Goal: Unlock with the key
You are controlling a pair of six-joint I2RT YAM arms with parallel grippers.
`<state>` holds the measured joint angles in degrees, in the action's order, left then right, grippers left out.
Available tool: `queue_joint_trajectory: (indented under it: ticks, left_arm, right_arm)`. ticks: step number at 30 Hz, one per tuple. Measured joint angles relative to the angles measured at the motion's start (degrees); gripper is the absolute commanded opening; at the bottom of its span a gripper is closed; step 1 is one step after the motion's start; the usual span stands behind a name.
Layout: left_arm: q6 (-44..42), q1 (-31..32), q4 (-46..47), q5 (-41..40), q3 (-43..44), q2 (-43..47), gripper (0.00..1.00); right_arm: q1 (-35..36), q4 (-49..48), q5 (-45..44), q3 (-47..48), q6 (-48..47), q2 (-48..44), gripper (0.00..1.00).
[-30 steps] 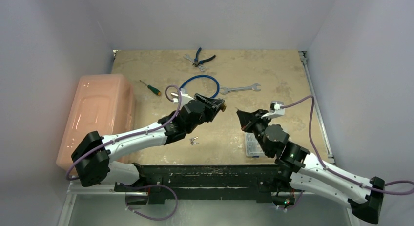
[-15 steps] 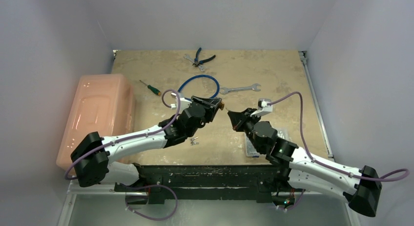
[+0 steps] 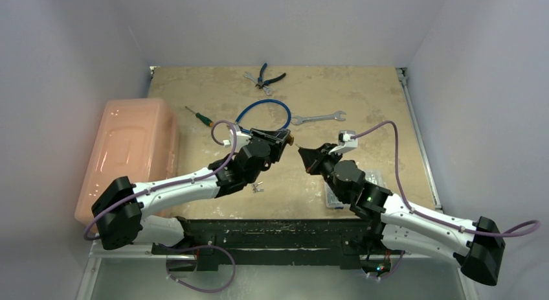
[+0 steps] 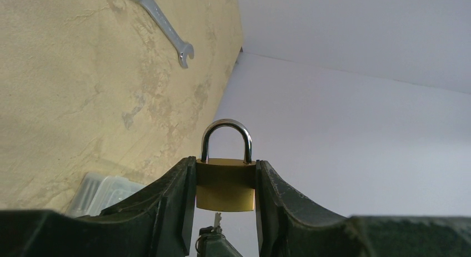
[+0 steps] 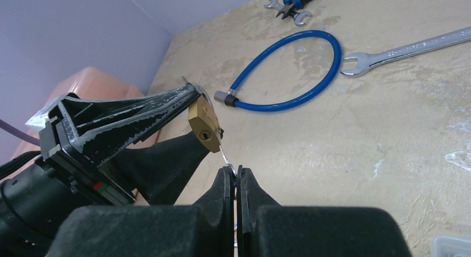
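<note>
Your right gripper (image 5: 235, 171) is clamped on the key (image 5: 224, 156), held above the table (image 5: 361, 135). Key tip sits just short of the brass padlock (image 5: 204, 125) underside; it's not in the keyhole yet. Your left gripper (image 4: 225, 174) pinches the padlock body, shackle sticking out. Beyond lie the blue cable loop (image 5: 289, 74) and the wrench (image 5: 405, 49).

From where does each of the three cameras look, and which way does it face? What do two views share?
Top external: above and behind the bases, looking down on the table; left arm and right arm show whole.
Left wrist: on the left arm, looking rightward along the left gripper, whose fingers clamp the padlock.
Right wrist: on the right arm, looking leftward over the right gripper, which pinches the key.
Shared: both wrist views show the padlock and the wrench.
</note>
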<state>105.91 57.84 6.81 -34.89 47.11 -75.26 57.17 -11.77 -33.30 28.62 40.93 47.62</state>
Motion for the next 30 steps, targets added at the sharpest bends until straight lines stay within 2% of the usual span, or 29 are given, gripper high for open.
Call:
queue_joint_trajectory:
  ticks: [30]
  left_arm:
    - [-0.02, 0.0, 0.17, 0.0, -0.13, 0.0, 0.0]
  right_arm:
    - [0.0, -5.51, 1.31, 0.0, -1.55, 2.03, 0.0]
